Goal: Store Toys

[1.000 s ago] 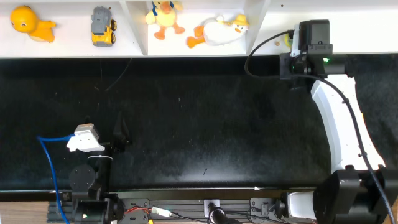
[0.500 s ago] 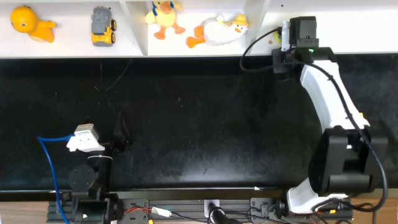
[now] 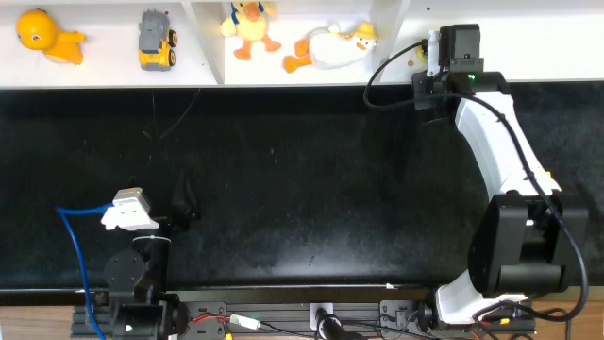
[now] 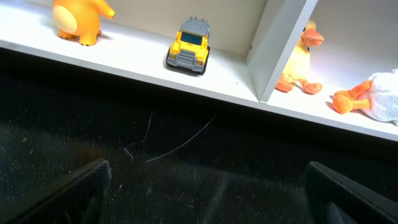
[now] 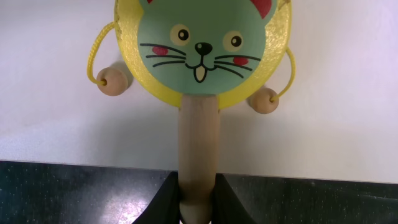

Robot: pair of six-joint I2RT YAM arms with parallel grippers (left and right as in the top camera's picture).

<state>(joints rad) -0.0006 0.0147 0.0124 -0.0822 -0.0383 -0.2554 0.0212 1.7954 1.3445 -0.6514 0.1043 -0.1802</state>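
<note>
1. Black matting [image 3: 311, 189] covers the worktop in front of the storage unit.
2. White shelf [image 3: 113, 76] runs along the mat's far edge and is split into bays by upright dividers.
3. Stored toys: orange duck [image 3: 47, 36] and yellow truck [image 3: 156, 42] share one bay. Plush duck [image 3: 250, 26] and white plush bird [image 3: 335, 45] lie in the next.
4. My left claw [image 4: 208, 193] sits well above the mat, facing the shelf. Its fingers are spread wide and grip nothing.
5. My right claw [image 5: 198, 202] is at the rightmost bay, clamped tight on the wooden handle of the cat-face rattle [image 5: 205, 43]. The drum head is over the white shelf floor; I cannot tell whether it rests there or hangs just above. The handle reaches back across the front edge.
6. Hazard: if I let go here, the overhanging handle could tip the rattle off onto the mat. It needs to go deeper first.
7. Hazard: the two corded beads [image 5: 112, 81] hang loose and could snag my fingers on the way out, dragging the toy with them.
</note>
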